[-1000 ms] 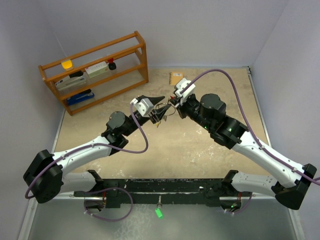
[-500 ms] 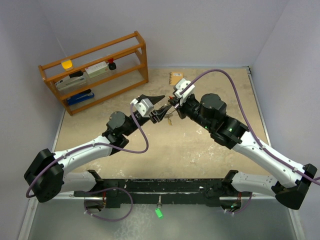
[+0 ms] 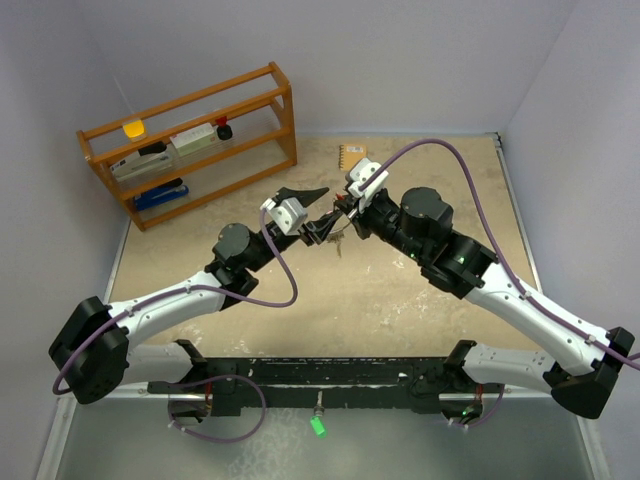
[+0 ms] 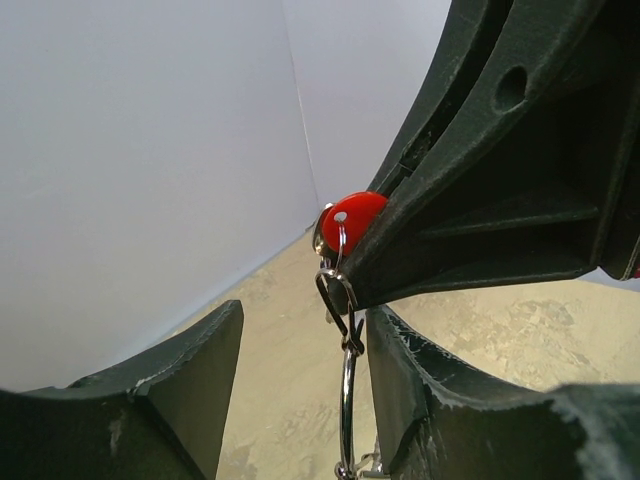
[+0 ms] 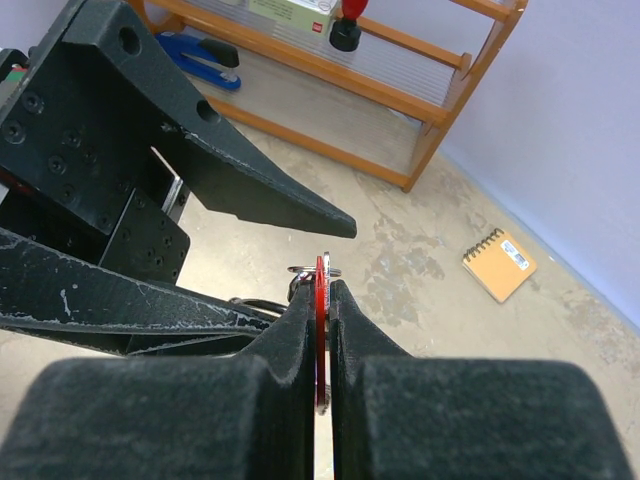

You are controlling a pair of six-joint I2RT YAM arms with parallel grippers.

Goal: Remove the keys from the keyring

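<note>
Beige table [image 3: 400, 300]; right tool [image 5: 320, 288] pinches red key [image 4: 355, 218], keyring [image 4: 347, 410] partly cropped.

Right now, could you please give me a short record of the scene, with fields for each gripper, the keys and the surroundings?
Right gripper: shut on the red-headed key, held above the table
Left gripper: open, one finger on each side of the keyring, holding nothing
Ring: hangs below the red-headed key, joined to it
Other keys: mostly hidden, number cannot be told
Surroundings: orange notebook lying on the table; wooden rack holding a blue stapler
</note>
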